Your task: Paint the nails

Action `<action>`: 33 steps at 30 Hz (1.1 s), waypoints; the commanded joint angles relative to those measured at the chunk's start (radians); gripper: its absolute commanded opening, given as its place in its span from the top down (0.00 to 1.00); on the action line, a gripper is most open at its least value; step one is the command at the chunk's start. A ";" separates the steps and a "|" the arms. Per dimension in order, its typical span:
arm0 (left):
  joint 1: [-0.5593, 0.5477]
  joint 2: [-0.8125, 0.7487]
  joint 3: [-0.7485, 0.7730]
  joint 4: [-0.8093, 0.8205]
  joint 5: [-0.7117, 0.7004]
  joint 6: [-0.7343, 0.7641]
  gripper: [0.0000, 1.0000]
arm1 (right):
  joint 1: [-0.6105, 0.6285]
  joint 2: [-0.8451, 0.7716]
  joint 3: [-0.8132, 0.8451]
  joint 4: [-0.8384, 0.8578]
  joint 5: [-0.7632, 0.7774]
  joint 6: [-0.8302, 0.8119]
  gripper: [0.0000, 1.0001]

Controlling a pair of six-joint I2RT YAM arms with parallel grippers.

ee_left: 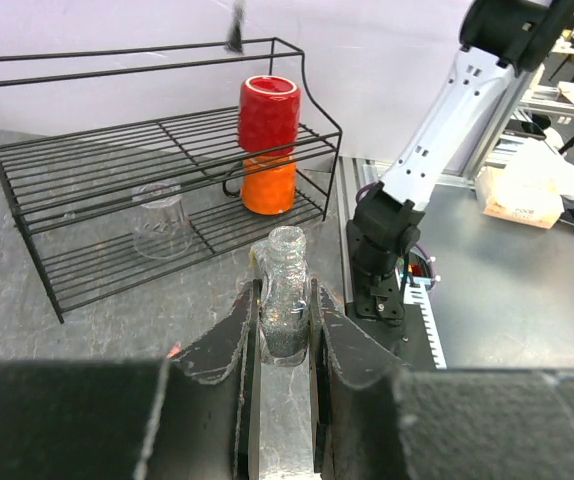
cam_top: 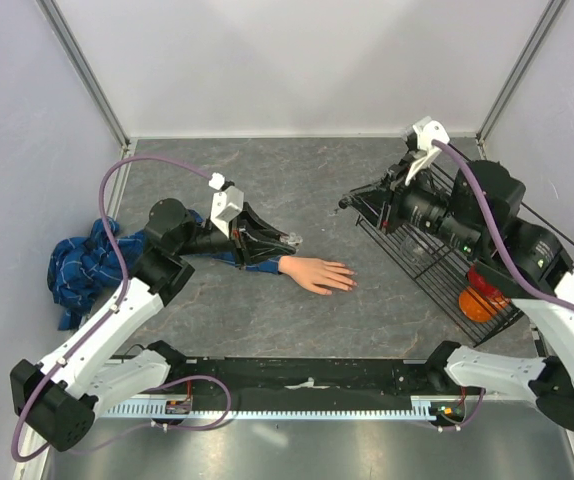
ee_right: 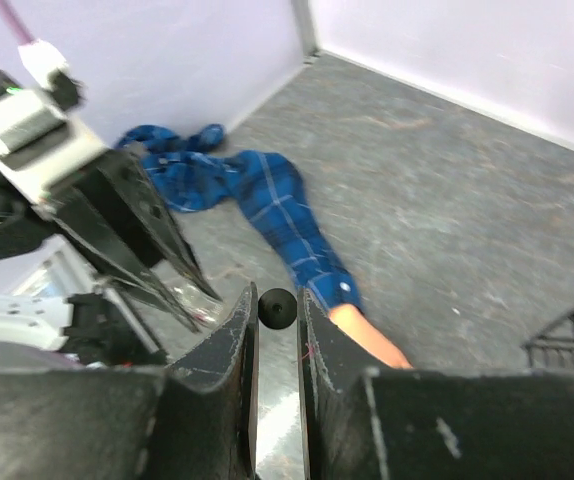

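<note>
Left gripper (ee_left: 285, 318) clamps the slick glass bottle (ee_left: 287, 262), right gripper (ee_right: 276, 300) pinches the brush cap (ee_right: 278, 309); we figure the nails (cam_top: 349, 282) below it are tiny, stiff.

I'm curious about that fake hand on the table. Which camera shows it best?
The top external view: the whole mannequin hand lies in the open, fingers visible, beyond the blue plaid sleeve. The right wrist view shows only its wrist end, the rest hidden behind the right gripper. The left wrist view misses it.

A red cup (ee_left: 269, 112) is being kept above an orange cup (ee_left: 268, 186) on a black wire rack (ee_left: 97, 165). A clear glass (ee_left: 159, 222) is being kept nearby.
</note>
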 commanded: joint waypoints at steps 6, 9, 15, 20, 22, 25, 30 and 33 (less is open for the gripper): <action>-0.014 0.012 0.004 -0.018 -0.008 0.051 0.98 | 0.016 0.111 0.116 -0.007 -0.197 0.094 1.00; -0.017 0.018 0.013 -0.038 -0.010 0.054 0.98 | 0.024 0.115 0.113 -0.001 -0.197 0.105 1.00; -0.019 0.032 0.028 -0.070 -0.014 0.064 0.98 | 0.057 0.145 0.107 -0.027 -0.185 0.096 1.00; -0.020 0.038 0.028 -0.076 -0.022 0.068 0.98 | 0.086 0.158 0.094 -0.029 -0.123 0.079 1.00; -0.020 0.039 0.030 -0.078 -0.022 0.069 0.98 | 0.097 0.166 0.085 -0.024 -0.114 0.074 1.00; -0.020 0.044 0.031 -0.079 -0.023 0.069 0.98 | 0.105 0.177 0.073 -0.022 -0.082 0.065 1.00; -0.020 0.044 0.031 -0.082 -0.028 0.069 0.98 | 0.106 0.187 0.059 -0.016 -0.053 0.054 1.00; -0.020 0.044 0.033 -0.088 -0.031 0.072 0.98 | 0.106 0.194 0.056 -0.016 -0.051 0.051 1.00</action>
